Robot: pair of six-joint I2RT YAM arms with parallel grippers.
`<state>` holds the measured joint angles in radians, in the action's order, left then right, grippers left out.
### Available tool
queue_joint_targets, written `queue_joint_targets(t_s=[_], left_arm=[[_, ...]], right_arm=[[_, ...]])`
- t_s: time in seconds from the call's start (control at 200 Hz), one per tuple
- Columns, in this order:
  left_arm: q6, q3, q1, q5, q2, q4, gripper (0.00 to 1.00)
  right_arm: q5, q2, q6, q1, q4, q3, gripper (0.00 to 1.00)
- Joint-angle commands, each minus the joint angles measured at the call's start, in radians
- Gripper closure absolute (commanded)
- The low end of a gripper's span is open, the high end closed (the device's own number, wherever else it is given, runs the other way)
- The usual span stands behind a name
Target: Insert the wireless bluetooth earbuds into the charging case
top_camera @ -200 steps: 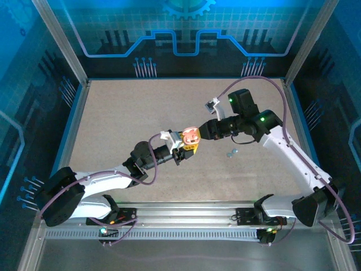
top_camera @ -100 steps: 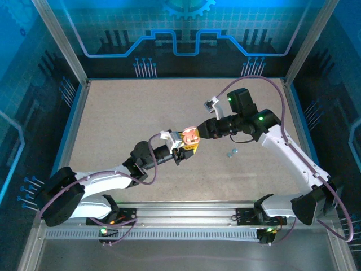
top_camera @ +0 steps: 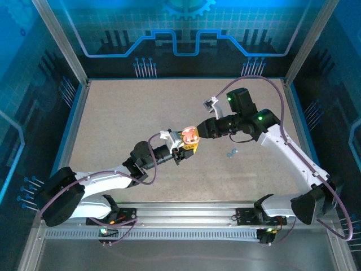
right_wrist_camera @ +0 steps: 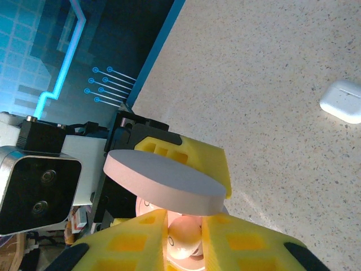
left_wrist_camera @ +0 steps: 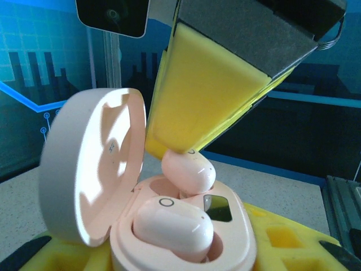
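Nearest you, the left gripper is clamped on the base of the pink charging case, its yellow pads on either side of the shell, and the lid stands open to the left in the left wrist view. Treat that arm as a vice: do not shift or tilt it while the other one works. In the front socket one pink earbud already sits, so only the rear socket is left to fill. The second earbud hangs right over that socket, with its top between the foam pads of the right gripper, which is part open. Its lower end is at the mouth of the socket, though you cannot tell whether it touches yet. Come down slowly along the socket's own axis, not the bud's long axis, because the bud looks tilted and may catch on the rim or on the seated bud beside it. Watch the right wrist view, where the bud shows between the pads under the edge of the lid, and do not brush that lid. Part the pads further only once the bud has settled, then lift straight away so the foam does not drag it out. Farther out on the table lie two small pale loose buds and a white case, both well apart from this work.
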<state>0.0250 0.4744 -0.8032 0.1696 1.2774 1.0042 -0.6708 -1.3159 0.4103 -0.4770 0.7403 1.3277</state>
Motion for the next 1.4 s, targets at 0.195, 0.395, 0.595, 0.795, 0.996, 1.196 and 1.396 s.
queue_joint_targets(t_s=[0.195, 0.395, 0.595, 0.795, 0.996, 1.196, 1.396], left_arm=[[-0.006, 0.029, -0.005, 0.008, -0.007, 0.036, 0.61], [-0.005, 0.03, -0.005, 0.008, -0.006, 0.036, 0.61], [-0.011, 0.036, -0.005, 0.013, 0.0, 0.038, 0.61], [-0.013, 0.038, -0.006, 0.012, -0.001, 0.036, 0.61], [-0.01, 0.04, -0.006, 0.01, 0.0, 0.034, 0.61], [-0.002, 0.035, -0.005, 0.008, -0.003, 0.035, 0.61], [0.049, 0.026, -0.006, 0.062, -0.004, 0.059, 0.61]], right_arm=[[-0.019, 0.003, -0.01, -0.007, -0.019, -0.002, 0.68], [-0.019, 0.006, -0.007, -0.009, -0.014, 0.001, 0.72], [0.047, -0.016, -0.027, -0.032, 0.032, 0.02, 0.73], [0.148, -0.026, -0.036, -0.04, 0.079, 0.047, 0.64], [0.144, 0.002, -0.046, -0.04, 0.089, 0.055, 0.6], [0.149, 0.079, -0.062, -0.02, 0.075, 0.04, 0.58], [0.18, 0.176, 0.025, 0.018, -0.071, -0.007, 0.53]])
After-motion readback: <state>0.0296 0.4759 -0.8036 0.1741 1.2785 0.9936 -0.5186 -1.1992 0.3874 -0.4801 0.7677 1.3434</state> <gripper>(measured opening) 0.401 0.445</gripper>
